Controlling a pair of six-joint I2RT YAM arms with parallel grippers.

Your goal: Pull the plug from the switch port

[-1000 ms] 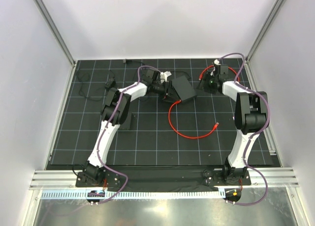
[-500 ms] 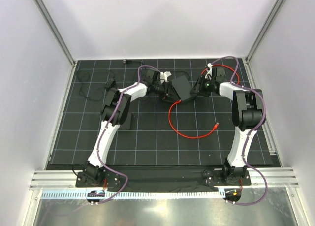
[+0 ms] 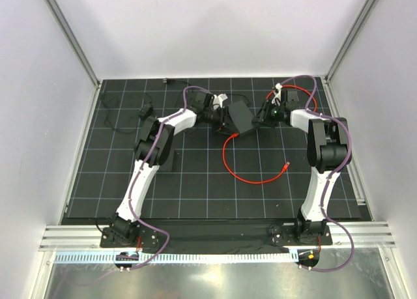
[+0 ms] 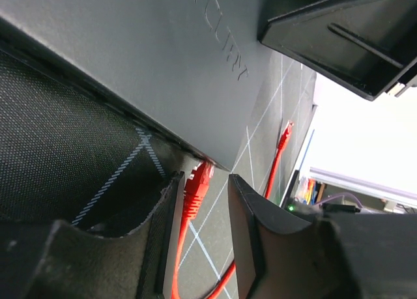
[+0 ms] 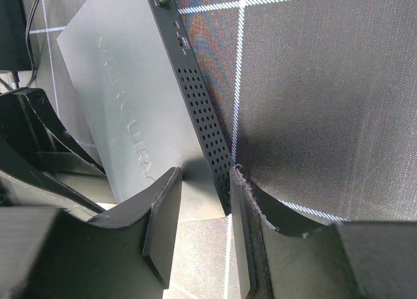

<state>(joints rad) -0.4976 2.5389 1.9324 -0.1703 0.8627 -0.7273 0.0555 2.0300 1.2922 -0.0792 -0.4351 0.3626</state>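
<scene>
Plug [image 4: 197,185] in the spotlight: the red clip-in network connector sits seated in a port on the low edge of the black switch [image 3: 242,118]. The left gripper [image 4: 206,182] has one finger on either side of it. The jaws are parted a touch wider than the plug and are clamping nothing yet.

Overhead, the switch lies toward 12 o'clock on the gridded mat [image 3: 195,195], with the plug at its 7 o'clock corner. The red cable [image 3: 244,178] loops down and round to a loose end at about the switch's 4 o'clock.

Over at the switch's 4 o'clock end, the right gripper [image 5: 203,182] straddles a corner of the housing, one finger over the lid and one beside the wall of vent holes [image 5: 205,123]. Whether it is actually pinching the box cannot be told from here.

As for handling, the plug looks like small, hard, light plastic, probably latched in by a tab. The cord is limp, so tugging on it would likely only strain it. The best hold seems to be the plug's rigid flanks, right up against the port. The switch itself looks thin and light, so it would likely skate across the mat unless it is braced.

For writing, raised lettering [image 5: 124,126] on the lid reads MERCURY in the right wrist view, and the left wrist view catches only its tail end. Tiny marks near the far end of the side wall are too small to read.
</scene>
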